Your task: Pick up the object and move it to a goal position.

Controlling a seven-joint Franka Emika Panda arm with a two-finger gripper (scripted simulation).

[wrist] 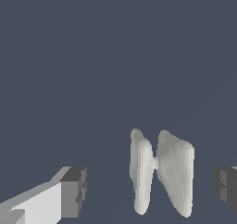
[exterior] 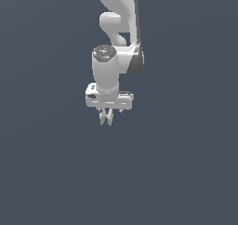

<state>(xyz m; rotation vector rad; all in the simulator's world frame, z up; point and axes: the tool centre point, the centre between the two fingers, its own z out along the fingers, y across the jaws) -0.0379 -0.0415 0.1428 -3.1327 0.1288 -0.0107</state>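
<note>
In the wrist view, reading from its left edge across, one dark-padded finger (wrist: 74, 191) shows first, then a pale, pinched-waist object (wrist: 159, 172), then the other finger at the far edge. The jaws stand wide open, with the object between them and touching neither pad. In the exterior view the gripper (exterior: 106, 118) hangs under the arm, the object apparently at its tips. Judged from this, the approach isn't done yet; lining up with the object, closing, lifting and carrying to the goal remain. No goal marker is visible.
</note>
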